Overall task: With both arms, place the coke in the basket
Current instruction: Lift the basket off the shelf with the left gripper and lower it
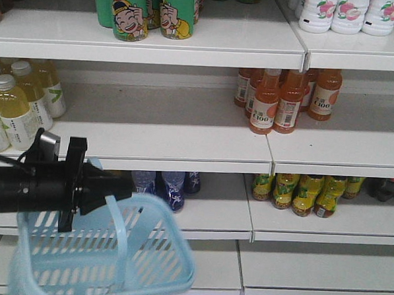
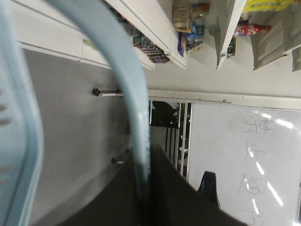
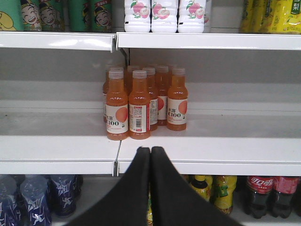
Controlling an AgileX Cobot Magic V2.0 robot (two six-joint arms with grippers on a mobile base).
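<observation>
The coke is at lower right in the right wrist view. In the front view the light blue basket [image 1: 179,236] hangs at lower left, in front of the lower shelves. My left gripper [image 1: 125,187], at the end of the black arm coming in from the left edge, is shut on the basket's thin handle [image 1: 118,232]. In the left wrist view the handle [image 2: 127,80] runs down between the dark fingers of the left gripper [image 2: 146,157], and the basket's rim [image 2: 28,141] shows at left. My right gripper [image 3: 150,149] is shut with nothing in it, facing the shelf edge below the orange bottles [image 3: 136,106].
White shelves [image 1: 184,147] hold green cartoon cans [image 1: 148,13], white bottles [image 1: 349,13], orange bottles [image 1: 278,102], pale yellow bottles [image 1: 17,105], blue bottles [image 1: 172,186] and yellow-green bottles [image 1: 307,193]. Dark cola bottles with red labels [image 3: 265,193] stand at lower right in the right wrist view.
</observation>
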